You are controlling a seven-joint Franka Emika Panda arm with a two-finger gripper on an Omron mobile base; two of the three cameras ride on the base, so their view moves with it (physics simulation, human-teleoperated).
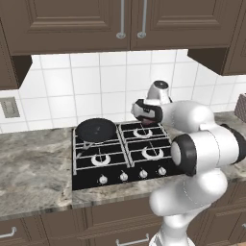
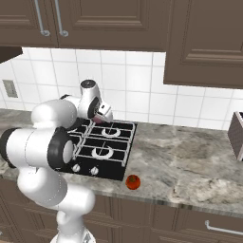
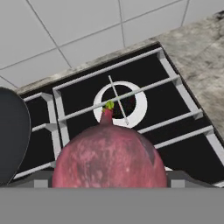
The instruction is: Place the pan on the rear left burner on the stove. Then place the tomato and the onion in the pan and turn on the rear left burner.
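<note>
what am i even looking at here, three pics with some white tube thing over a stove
The white tube thing is a robot arm in a computer-drawn kitchen. Two pictures come from cameras behind it, one to its left and one to its right. The third looks out from its hand.

On the stove a black pan sits on the rear left burner. A tomato lies on the counter to the right of the stove.

The gripper hangs above the rear right burner, with the pinkish onion between its fingers. The jaws stand wide because the onion is wide, so it looks held.
</note>
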